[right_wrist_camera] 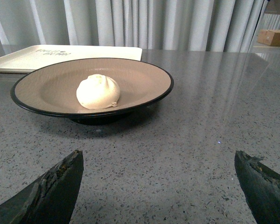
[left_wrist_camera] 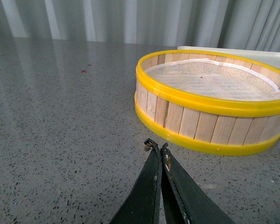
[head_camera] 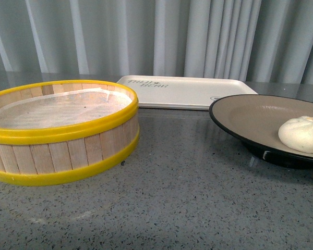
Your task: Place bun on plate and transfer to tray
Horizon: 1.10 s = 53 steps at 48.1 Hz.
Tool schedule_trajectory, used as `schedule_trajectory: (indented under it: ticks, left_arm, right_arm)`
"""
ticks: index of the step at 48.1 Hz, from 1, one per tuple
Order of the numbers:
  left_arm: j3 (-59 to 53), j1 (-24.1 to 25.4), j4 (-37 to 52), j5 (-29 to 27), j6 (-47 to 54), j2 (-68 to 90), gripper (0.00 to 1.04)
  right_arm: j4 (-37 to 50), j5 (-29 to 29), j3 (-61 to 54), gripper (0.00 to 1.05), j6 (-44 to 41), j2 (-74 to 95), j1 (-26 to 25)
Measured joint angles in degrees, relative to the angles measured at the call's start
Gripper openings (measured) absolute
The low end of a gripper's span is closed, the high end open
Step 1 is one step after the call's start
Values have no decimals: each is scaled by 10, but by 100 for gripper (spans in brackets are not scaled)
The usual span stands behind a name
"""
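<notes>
The white pleated bun lies on the beige plate with the black rim, at the right of the front view. Behind it, at the back of the table, rests the cream tray with dark lettering. In the right wrist view the bun sits near the plate's centre, and the tray shows beyond. My right gripper is open and empty, a short way in front of the plate. My left gripper is shut on nothing, just short of the steamer basket. Neither arm shows in the front view.
A yellow-rimmed wooden steamer basket with a white liner stands at the left; its wall is close ahead of the left gripper. Grey speckled tabletop spreads in front. Grey curtains hang behind. A cardboard box sits far off.
</notes>
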Motion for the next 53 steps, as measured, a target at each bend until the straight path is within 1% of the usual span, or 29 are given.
schedule_trajectory:
  ticks: [10,11,12,15,28,30,31,33,36,38,42,48,51,53]
  left_arm:
    - [0,0,-36,0,0,-35,4]
    - [0,0,-46,0,0,-45,4]
    - [0,0,-78,0,0,-69,4]
    - [0,0,-132,0,0,-113,4]
    - [0,0,-138,0,0,-134,4]
    - [0,0,-138,0,0,-134,10]
    - [0,0,-138,0,0,-134,16]
    - [0,0,-138,0,0,-134,22]
    - [0,0,-138,0,0,-134,36]
    - [0,0,-138,0,0,-134,44]
    - [0,0,-138,0,0,-134,62]
    - [0,0,-138,0,0,-134,78]
    - [0,0,-138,0,0,-134,88]
    - [0,0,-138,0,0,-134,97]
  right_arm:
    - [0,0,0,96,0,0,0]
    - [0,0,0,96,0,0,0]
    - [0,0,0,96,0,0,0]
    - [0,0,0,96,0,0,0]
    - [0,0,0,96,0,0,0]
    - [0,0,0,96,0,0,0]
    - [0,0,0,96,0,0,0]
    - [0,0,0,96,0,0,0]
    - [0,0,0,96,0,0,0]
    - [0,0,0,96,0,0,0]
    - [0,0,0,96,0,0,0]
    - [0,0,0,96,0,0,0]
    - [0,0,0,96,0,0,0]
    - [0,0,0,96,0,0,0]
